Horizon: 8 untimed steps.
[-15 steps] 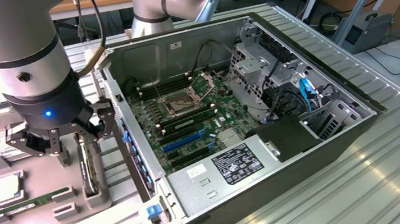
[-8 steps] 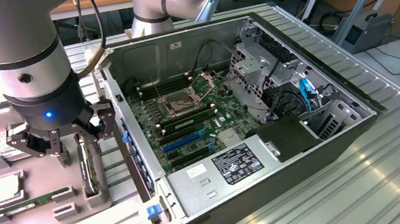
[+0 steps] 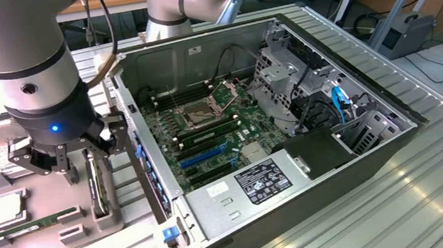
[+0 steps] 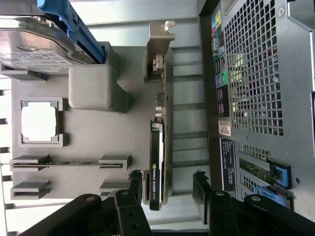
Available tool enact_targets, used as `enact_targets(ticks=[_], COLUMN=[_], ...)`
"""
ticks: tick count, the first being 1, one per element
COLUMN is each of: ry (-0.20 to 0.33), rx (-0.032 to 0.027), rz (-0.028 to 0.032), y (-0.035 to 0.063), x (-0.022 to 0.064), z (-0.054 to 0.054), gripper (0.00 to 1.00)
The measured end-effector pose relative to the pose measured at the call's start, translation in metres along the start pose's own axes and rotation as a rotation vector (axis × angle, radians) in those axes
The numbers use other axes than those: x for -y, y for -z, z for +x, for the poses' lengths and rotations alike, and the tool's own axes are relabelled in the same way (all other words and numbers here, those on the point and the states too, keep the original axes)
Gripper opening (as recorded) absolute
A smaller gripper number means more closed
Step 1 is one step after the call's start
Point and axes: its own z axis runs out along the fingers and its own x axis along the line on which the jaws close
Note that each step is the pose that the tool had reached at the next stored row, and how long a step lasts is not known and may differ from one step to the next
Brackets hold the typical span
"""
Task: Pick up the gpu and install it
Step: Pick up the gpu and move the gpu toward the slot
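Observation:
The gpu [image 4: 158, 147] stands on its long edge in a slot of the grey parts holder [image 4: 98, 132], its silvery bracket [image 4: 160, 42] at the far end. In the exterior view the gpu [image 3: 95, 187] sits just outside the open computer case [image 3: 294, 172], on that view's left. My gripper [image 3: 83, 160] hangs directly above the card. In the wrist view my gripper [image 4: 167, 189] is open, one black finger [image 4: 135, 183] on each side of the card's near end, not touching it.
The holder also carries a silver hard drive [image 4: 29, 49], a CPU [image 4: 39, 123] and a thin RAM stick [image 4: 69, 163]. The case's perforated rear wall [image 4: 256, 88] stands close beside the gpu. Inside the case lie the motherboard [image 3: 205, 126] and its blue slots [image 3: 200, 156].

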Motion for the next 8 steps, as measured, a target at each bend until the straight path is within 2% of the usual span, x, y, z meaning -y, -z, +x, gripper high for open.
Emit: enact_targets(ticks=[8], ry=[0.0], rx=[0.0], rz=[0.0], y=[-0.0021], x=[0.0001], z=[0.0], gripper=[0.54])
